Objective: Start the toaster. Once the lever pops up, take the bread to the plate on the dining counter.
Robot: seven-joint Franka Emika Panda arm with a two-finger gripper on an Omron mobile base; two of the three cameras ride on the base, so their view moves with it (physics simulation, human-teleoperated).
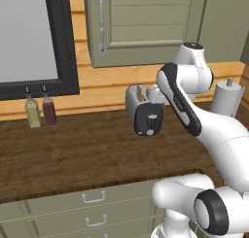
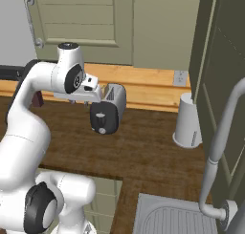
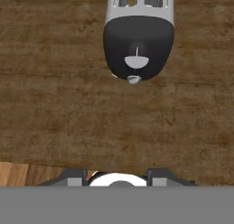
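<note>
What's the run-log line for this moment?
phase: approaching toaster | gripper: holding nothing, short of the toaster | lever: untouched | bread: in slot | surface: worktop

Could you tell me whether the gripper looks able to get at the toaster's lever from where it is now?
Probably yes: the lever on the toaster faces the hand across bare worktop, with nothing between them.

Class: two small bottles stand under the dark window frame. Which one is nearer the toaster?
The dark reddish-brown bottle. It stands on the toaster's side of the pale yellow-green bottle.
</note>
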